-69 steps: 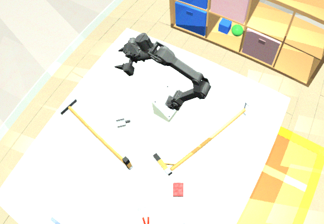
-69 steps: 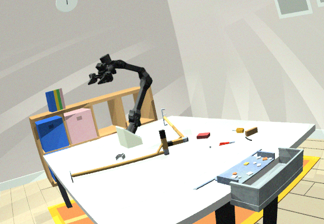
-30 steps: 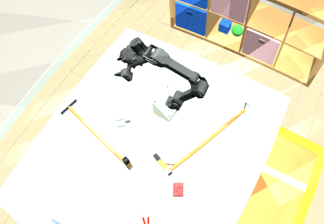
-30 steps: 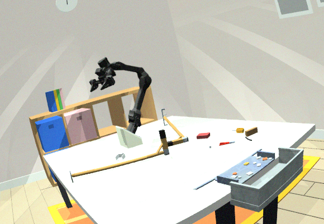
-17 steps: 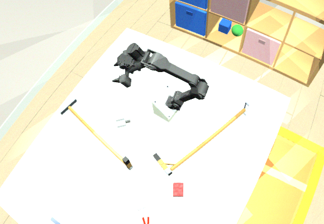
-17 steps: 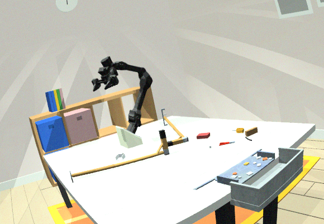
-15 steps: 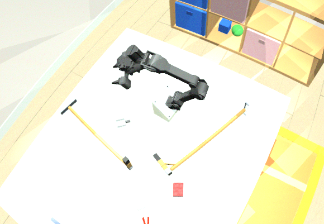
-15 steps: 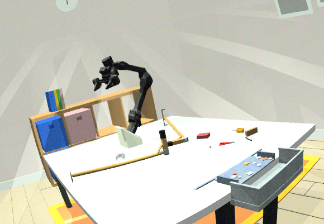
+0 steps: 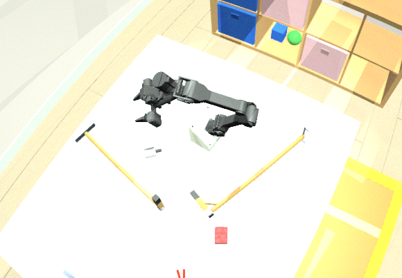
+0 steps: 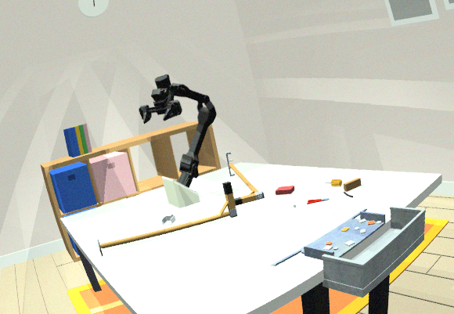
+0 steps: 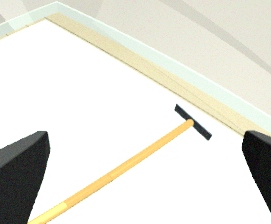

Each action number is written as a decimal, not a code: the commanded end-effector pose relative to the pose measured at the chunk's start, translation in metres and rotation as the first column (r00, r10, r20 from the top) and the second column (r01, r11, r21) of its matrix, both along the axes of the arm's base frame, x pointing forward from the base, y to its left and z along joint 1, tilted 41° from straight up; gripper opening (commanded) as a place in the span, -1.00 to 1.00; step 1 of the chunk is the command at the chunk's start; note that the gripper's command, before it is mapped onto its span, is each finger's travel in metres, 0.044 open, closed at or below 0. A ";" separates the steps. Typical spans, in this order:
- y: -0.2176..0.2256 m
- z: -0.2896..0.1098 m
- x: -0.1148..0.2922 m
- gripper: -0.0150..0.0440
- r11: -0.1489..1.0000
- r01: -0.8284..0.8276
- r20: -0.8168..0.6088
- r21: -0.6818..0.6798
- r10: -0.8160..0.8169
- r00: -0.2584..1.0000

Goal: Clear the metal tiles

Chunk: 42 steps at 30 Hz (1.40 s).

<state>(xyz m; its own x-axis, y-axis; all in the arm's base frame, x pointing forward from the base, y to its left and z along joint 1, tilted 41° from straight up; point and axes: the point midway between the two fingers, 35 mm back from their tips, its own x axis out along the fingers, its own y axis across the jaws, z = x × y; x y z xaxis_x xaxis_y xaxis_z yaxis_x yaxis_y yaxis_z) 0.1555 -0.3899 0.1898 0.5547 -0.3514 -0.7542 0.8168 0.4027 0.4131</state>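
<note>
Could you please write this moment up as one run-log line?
phase: approach | black parallel-jaw gripper: open, empty, raised above table | long yellow-handled scraper with black crossbar: flat on white table, untouched | small metal tiles: on steel bench plate
</note>
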 end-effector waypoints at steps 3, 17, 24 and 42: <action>0.004 0.017 0.029 1.00 0.999 -0.041 0.060 -0.018 0.042 0.997; 0.026 0.045 0.093 1.00 0.988 -0.149 0.177 -0.026 0.151 0.972; 0.042 0.059 0.123 1.00 0.978 -0.207 0.235 -0.027 0.207 0.950; 0.096 0.097 0.193 1.00 0.930 -0.368 0.373 -0.022 0.349 0.860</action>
<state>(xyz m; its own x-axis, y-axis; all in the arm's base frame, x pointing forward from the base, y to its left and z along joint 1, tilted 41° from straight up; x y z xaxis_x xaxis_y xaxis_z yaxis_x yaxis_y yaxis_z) 0.3372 -0.3030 0.2752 0.8550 -0.0726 -0.5135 0.4485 0.6005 0.6620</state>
